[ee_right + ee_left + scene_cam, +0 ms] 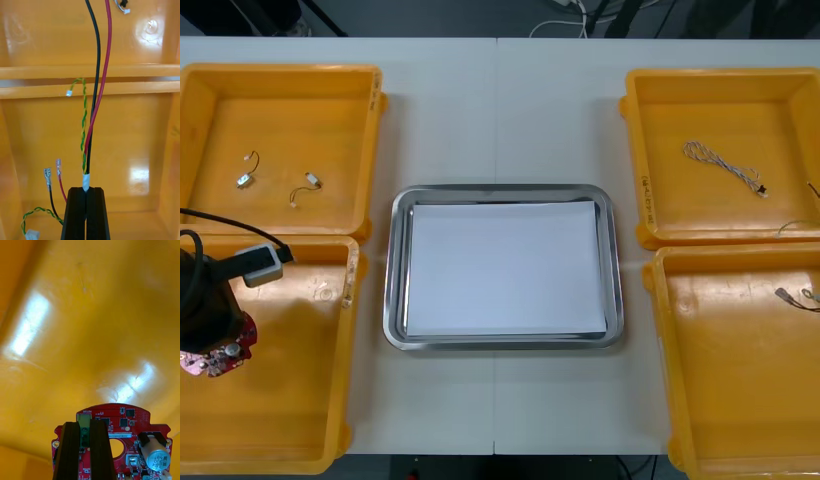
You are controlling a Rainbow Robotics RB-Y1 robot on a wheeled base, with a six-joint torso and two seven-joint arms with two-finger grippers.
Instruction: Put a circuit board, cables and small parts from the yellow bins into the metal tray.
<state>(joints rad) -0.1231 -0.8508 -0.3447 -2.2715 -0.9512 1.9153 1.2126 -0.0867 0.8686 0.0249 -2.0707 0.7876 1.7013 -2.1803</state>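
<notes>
My left gripper (pixel 85 433) is shut on the green connector of a round red circuit board (pixel 123 427), held over the orange floor of a bin. In the front view that board (pixel 216 357) shows under my left arm in the near left yellow bin (pixel 300 410). My right gripper (pixel 87 195) is shut on a taped bundle of red, black and green-yellow twisted cables (pixel 93 123) that runs from the fingertips over the rims of two bins. The metal tray (pixel 392 290), white inside, lies at the table's middle.
The far left bin (pixel 330 90) holds two small metal parts (pixel 246 180) with short wires. A twisted blue and white cable (pixel 723 165) lies in the far right bin (pixel 650 110). Cable ends (pixel 792 296) show in the near right bin (pixel 740 400).
</notes>
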